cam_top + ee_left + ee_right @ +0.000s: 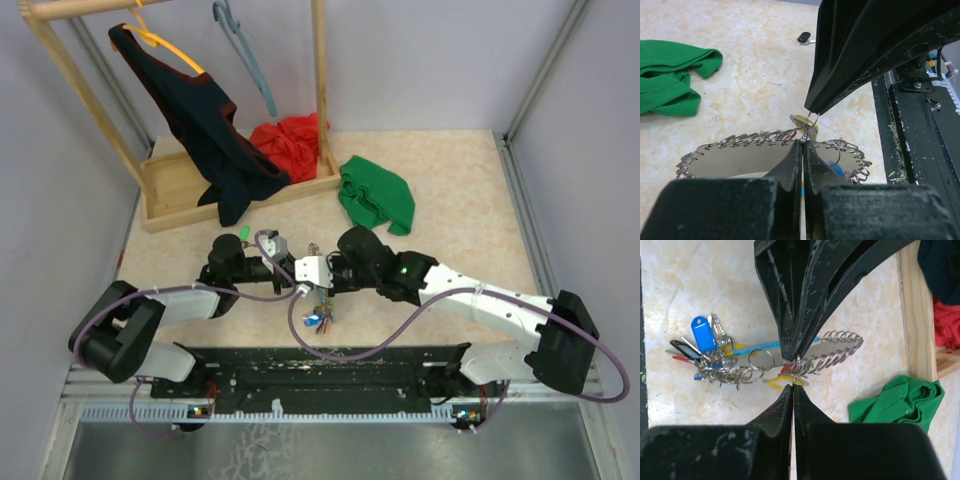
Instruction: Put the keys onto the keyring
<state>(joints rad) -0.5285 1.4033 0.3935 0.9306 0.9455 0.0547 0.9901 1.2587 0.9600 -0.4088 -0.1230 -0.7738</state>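
Observation:
The keyring point(832, 350) is held up above the table, a silver wire loop strung with many small rings point(745, 139) and a cluster of tagged keys point(707, 352), one with a blue tag point(701, 333). My left gripper point(803, 142) is shut on the keyring's wire. From the opposite side, my right gripper point(793, 386) is shut on the small ring of a yellow-tagged key point(777, 381), held right against the wire. The two fingertips almost touch over the table's near middle point(322, 276). A green-tagged key point(243, 235) lies behind the left arm.
A dark-headed key point(804, 36) lies loose on the table. A green cloth point(375, 195) sits behind the grippers, with a wooden rack point(170, 200), a dark garment point(205, 120) and a red cloth point(290, 140) at the back left. The black base rail point(330, 365) runs along the near edge.

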